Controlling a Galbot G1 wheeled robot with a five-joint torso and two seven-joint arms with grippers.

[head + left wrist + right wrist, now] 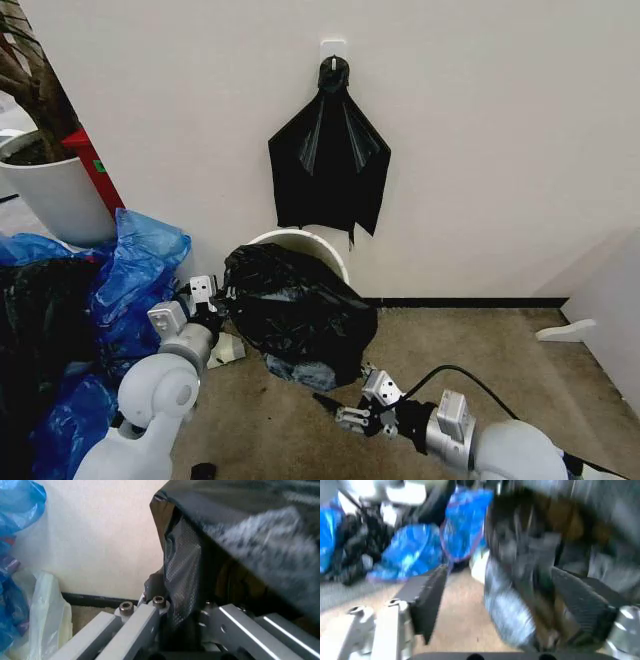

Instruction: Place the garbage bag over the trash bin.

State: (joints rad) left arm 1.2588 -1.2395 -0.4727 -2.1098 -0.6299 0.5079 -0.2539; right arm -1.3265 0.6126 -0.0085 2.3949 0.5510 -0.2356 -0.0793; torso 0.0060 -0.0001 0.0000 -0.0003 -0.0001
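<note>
The glossy black garbage bag [300, 315] lies draped over the front and top of the trash bin [318, 243], whose white rolled rim shows behind it against the wall. My left gripper [207, 297] is at the bag's left edge. In the left wrist view the gripper [180, 609] is shut on the bag's film [182, 564]. My right gripper [343, 412] hovers well above the carpet, in front of and to the right of the bag's lower part. Its fingers [432, 592] stand wide apart in the right wrist view, with the bag [530, 570] ahead of them.
A fan-shaped black bunch [328, 165] hangs from a wall hook above the bin. Blue plastic bags [135, 275] are piled at the left, beside a white planter [55, 195]. The wall runs close behind, and open carpet [470, 345] lies to the right.
</note>
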